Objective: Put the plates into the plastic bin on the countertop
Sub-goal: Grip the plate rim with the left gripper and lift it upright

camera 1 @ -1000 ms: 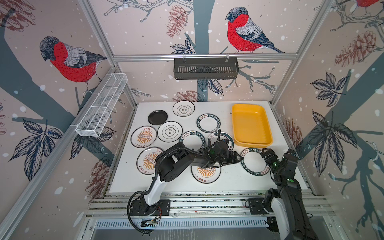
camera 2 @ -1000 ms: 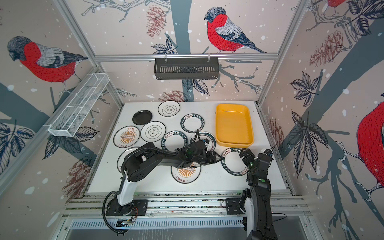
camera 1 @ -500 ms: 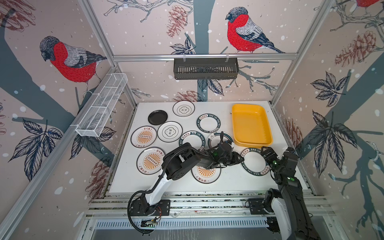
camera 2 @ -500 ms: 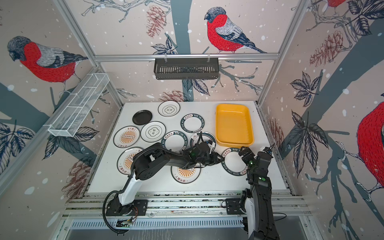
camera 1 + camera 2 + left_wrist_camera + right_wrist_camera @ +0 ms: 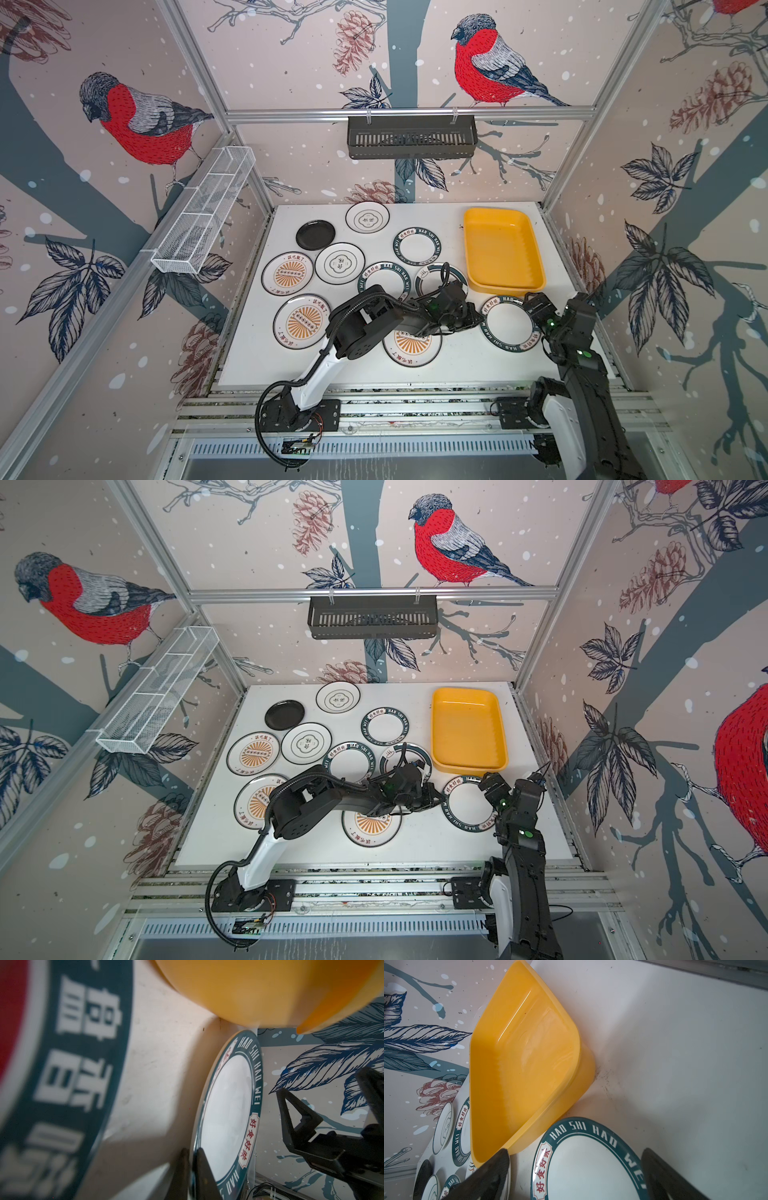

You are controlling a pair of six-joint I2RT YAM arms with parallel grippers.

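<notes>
On the white countertop (image 5: 457,368), the yellow plastic bin (image 5: 503,249) sat at the far right corner, with the plates (image 5: 340,263) all spread out on the top beside it. The green-rimmed plate (image 5: 509,322) just in front of the bin had the left gripper (image 5: 476,321) pinched tight onto its left rim. The right gripper (image 5: 559,308) hung over its right edge, fingers spread wide.

The setting was a laboratory robot cell: aluminium framing (image 5: 407,113) enclosed a white countertop (image 5: 478,368), printed bullfinch wall panels (image 5: 270,62) lined three sides, and a left arm (image 5: 361,328) and right arm (image 5: 582,365) were bolted to a front rail (image 5: 415,406).
</notes>
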